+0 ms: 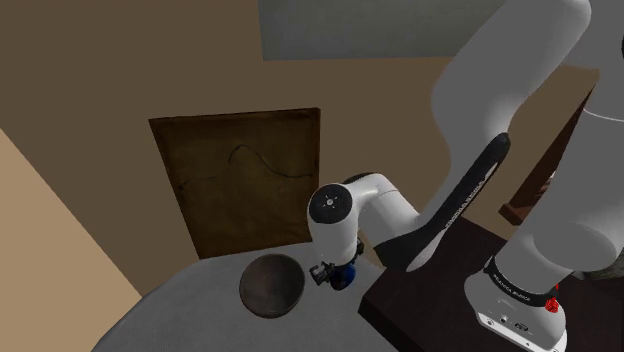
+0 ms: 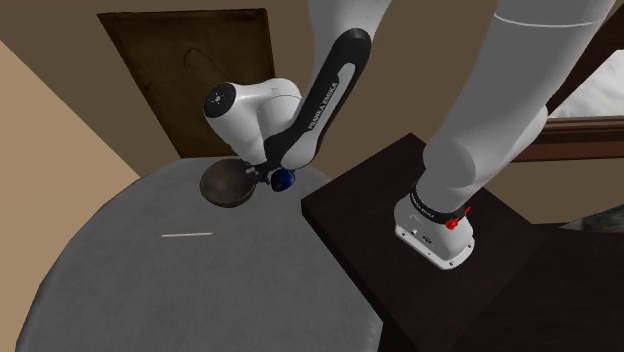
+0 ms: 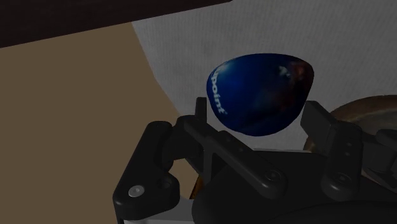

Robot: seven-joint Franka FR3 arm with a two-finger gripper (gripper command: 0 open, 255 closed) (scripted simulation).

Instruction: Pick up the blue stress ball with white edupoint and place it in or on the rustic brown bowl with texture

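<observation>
A glossy blue ball (image 3: 261, 95) with white lettering sits clasped between my two black fingers (image 3: 201, 113), so my gripper (image 3: 257, 116) is shut on it. In the shoulder view the ball (image 1: 346, 275) hangs low over the grey table, just right of the dark brown bowl (image 1: 272, 286), with the gripper (image 1: 335, 274) beside the bowl's rim. From the second exterior view the ball (image 2: 283, 179) is close to the right of the bowl (image 2: 228, 183). Part of the bowl's brown rim (image 3: 372, 109) shows past one finger.
The round grey table (image 1: 190, 312) ends near the dark stand (image 1: 440, 300) on the shoulder view's right. A brown wooden panel (image 1: 240, 180) leans on the wall behind the table. A thin white strip (image 2: 187, 235) lies on the tabletop (image 2: 200, 290).
</observation>
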